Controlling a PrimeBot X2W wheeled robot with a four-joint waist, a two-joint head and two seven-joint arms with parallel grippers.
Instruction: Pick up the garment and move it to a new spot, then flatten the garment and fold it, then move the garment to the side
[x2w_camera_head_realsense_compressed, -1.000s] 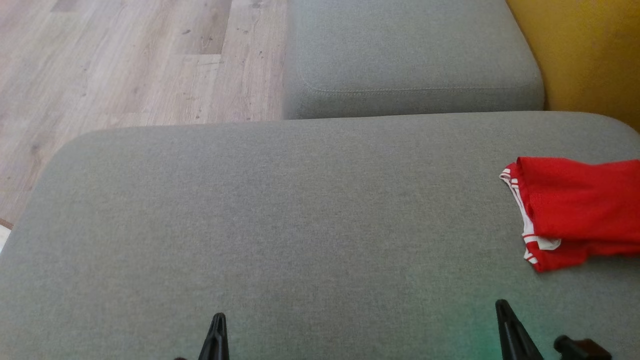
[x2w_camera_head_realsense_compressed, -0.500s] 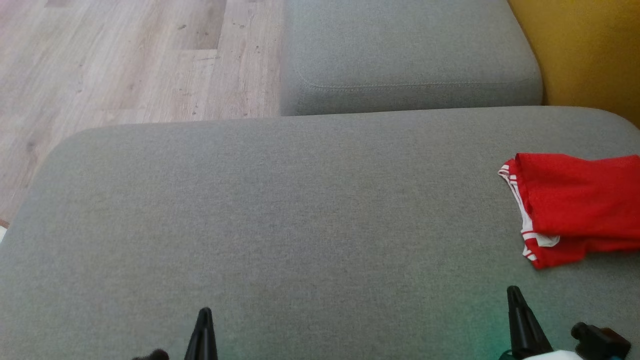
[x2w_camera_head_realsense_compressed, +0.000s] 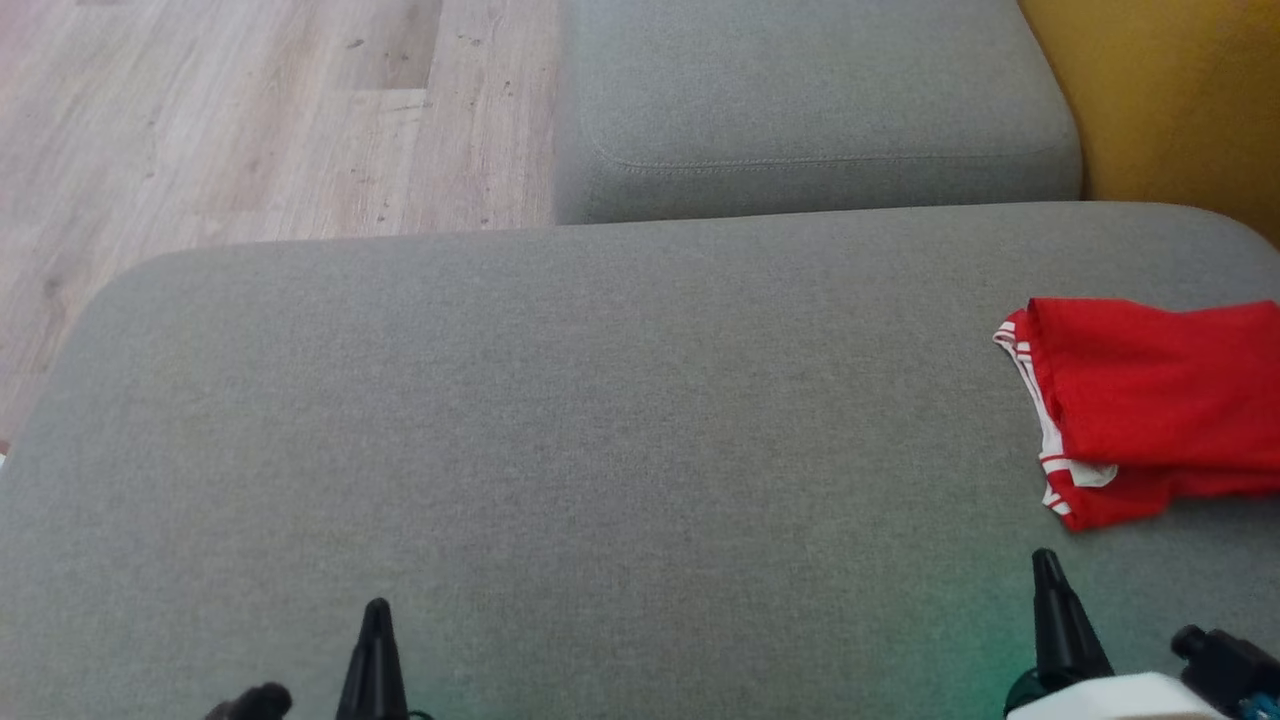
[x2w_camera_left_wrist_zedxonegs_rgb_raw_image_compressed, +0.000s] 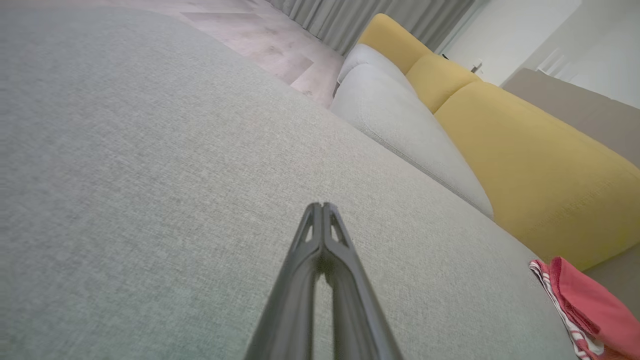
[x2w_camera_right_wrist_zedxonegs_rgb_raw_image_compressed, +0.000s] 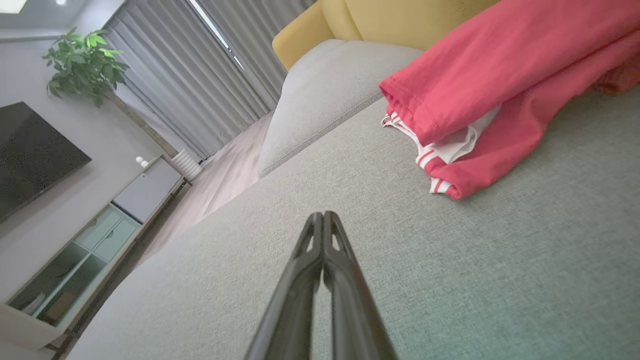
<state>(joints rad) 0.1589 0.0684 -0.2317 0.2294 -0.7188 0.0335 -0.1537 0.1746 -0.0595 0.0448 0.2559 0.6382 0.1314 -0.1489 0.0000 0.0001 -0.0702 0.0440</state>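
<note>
The garment is a red knit w/ white striped trim, loosely folded into a rough oblong w/ soft creases; it lies flat at the right side of the big seat cushion, close to the yellow backrest, its right part cut off by the frame border; nothing is touching it.

The seat cushion is covered in grey woven fabric, fine-grained and matte, w/ rounded corners; a second grey cushion of the same cloth, w/ a stitched seam near its front edge, is set beyond the far edge. A pale wood-plank floor is seen past the far-left corner.

The left gripper is held over the near-left part of the seat, its dark tapered fingers pressed together at the tips, nothing between them. The right gripper is likewise closed tip to tip and empty, over the near-right part, pointed at the garment but apart from it.

Vs. 1 s ago: the head view has shifted slightly; beyond that, the right gripper is seen nearer the garment's near edge and the left gripper further toward the left edge; the garment's shape is unchanged.

Counted: 1 garment; 2 grippers; 2 grey cushions.
</note>
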